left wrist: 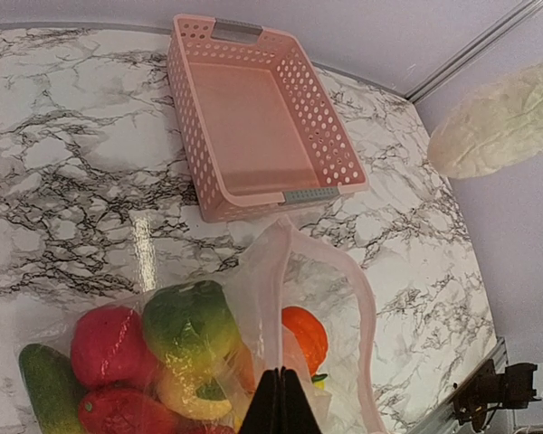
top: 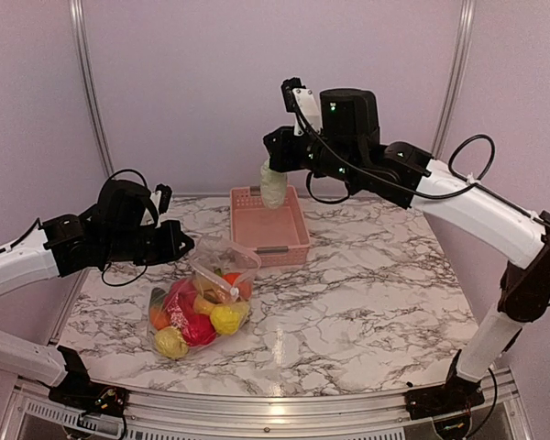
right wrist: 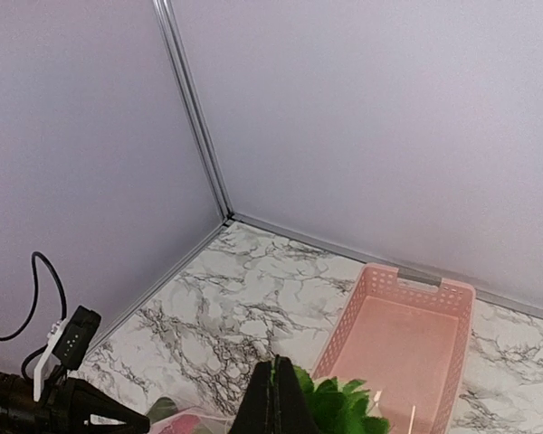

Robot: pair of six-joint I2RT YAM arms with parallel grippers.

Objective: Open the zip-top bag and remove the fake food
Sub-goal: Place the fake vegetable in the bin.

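Radish (top: 273, 186) hangs upright over the basket (top: 268, 234) (tabletop's (top: 376, 293) far edge) from the clamped right gripper (right wrist: 273, 380); left gripper (left wrist: 281, 384) pinches the zip-top bag (left wrist: 262, 271).

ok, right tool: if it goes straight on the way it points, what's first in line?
Likely the pale wall. The right tool, shut on a pale vegetable, points nearly level over the basket's far end, so the wall would come first. Distance to it is unclear.
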